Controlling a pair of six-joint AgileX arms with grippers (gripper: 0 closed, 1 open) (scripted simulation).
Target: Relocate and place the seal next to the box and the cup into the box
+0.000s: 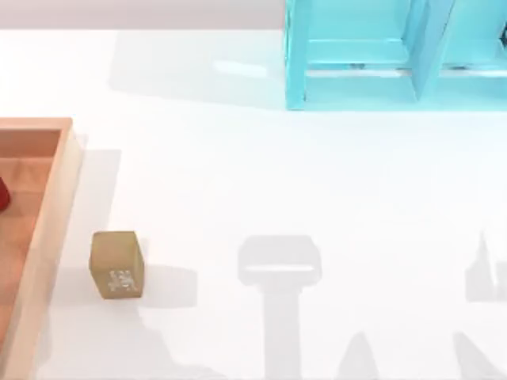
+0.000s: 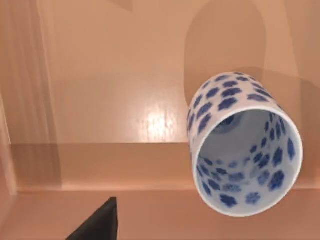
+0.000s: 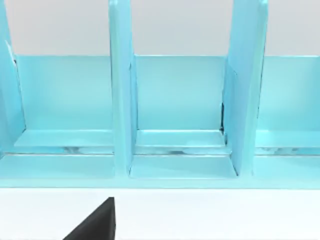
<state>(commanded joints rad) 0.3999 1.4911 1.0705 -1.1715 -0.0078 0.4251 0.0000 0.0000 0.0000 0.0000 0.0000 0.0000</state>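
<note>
In the top view you had the seal (image 1: 117, 264) standing on the white bench (image 1: 317, 190), just beside the right wall of the box (image 1: 49, 237) but with a thin strip of bench between them, so the two were not touching. The seal's face with the white carved markings was turned toward the lower edge of that view. The box lay at the left edge of the bench, with part of it cut off by the frame, and a small piece of something red (image 1: 3, 194) showed inside it at the very edge; you could not tell what it was. The turquoise shelf (image 1: 396, 55) stood at the far right of the bench, well apart from the seal and the box. In the left wrist view the cup (image 2: 245, 145) stood on the orange-brown floor of the box (image 2: 100, 100), close to one of its raised walls, and its mouth faced the camera, so you could see the blue flowers on the inside too. A dark tip of the left pincer (image 2: 97, 222) showed at the edge of that view, apart from the cup; whether the pincer was wide or narrow you could not tell. In the right wrist view a dark tip of the right pincer (image 3: 95, 222) hung over the white bench in front of the compartments of the shelf (image 3: 175, 100), and its state also could not be told.
</note>
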